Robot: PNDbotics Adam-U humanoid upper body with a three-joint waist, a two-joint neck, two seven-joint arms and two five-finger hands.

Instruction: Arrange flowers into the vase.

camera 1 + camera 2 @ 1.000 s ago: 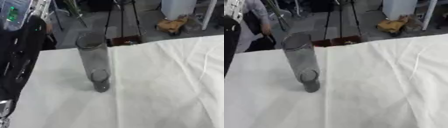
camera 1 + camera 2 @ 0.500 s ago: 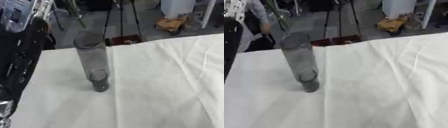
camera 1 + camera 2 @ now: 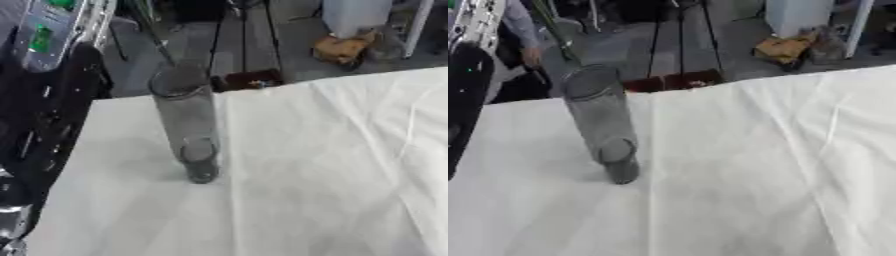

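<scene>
Clear vase (image 3: pixel 188 125) stands upright on the white cloth (image 3: pixel 332 170). Left arm (image 3: pixel 44 130) rises just left of the vase. Neither hand shows; finger state cannot be told.

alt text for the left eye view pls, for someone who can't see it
A tall, clear, empty glass vase stands upright on a table covered with a white cloth, left of centre. The robot's black left arm runs down the left edge, its hand not visible. Flower stems show at the top; beyond the table's far edge lies a grey floor with tripod legs and clutter.
</scene>
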